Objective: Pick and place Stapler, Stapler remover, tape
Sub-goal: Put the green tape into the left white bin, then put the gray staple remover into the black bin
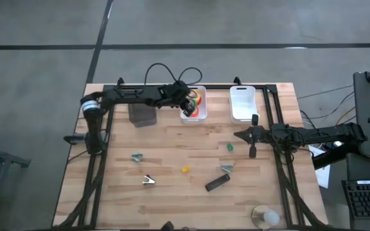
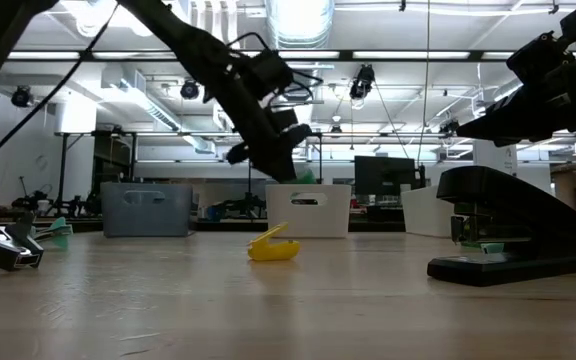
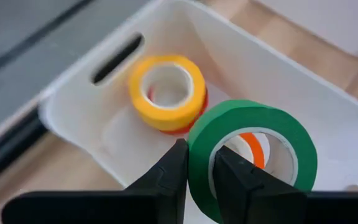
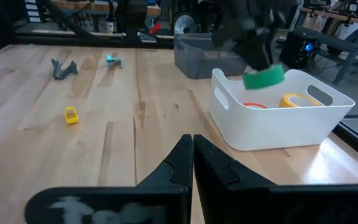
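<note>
My left gripper (image 3: 199,171) pinches the wall of the green tape roll (image 3: 253,152), holding it roughly flat directly above the white bin (image 3: 73,112), where the yellow roll (image 3: 166,90) sits stacked on a red one beside an orange one. The drop looks straight down, into the space beside the yellow roll. My right gripper (image 4: 192,155) waits shut, near the black stapler (image 1: 217,183) lying slantwise on the table.
</note>
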`<move>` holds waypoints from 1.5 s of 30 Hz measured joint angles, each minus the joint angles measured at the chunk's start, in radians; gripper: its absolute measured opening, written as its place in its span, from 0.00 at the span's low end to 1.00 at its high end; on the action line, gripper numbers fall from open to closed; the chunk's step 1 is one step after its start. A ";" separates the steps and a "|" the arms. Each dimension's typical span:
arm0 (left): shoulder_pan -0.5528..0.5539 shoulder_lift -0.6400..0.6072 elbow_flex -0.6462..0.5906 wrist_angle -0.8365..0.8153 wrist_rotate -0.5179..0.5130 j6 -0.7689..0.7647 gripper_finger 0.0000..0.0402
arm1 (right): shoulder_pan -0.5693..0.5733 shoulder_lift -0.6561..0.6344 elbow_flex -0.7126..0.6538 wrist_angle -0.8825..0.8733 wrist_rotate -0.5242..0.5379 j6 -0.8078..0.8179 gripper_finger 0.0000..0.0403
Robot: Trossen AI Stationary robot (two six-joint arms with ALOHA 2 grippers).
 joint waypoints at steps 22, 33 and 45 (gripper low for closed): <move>0.000 0.090 0.045 0.002 0.127 -0.004 0.19 | 0.000 0.000 0.000 0.000 0.000 0.011 0.02; 0.000 0.084 0.045 -0.023 0.122 -0.031 0.37 | 0.000 0.000 0.000 0.000 0.000 0.000 0.02; -0.035 -0.130 0.068 -0.200 0.133 -0.014 0.47 | 0.000 0.000 0.000 0.000 0.002 0.011 0.02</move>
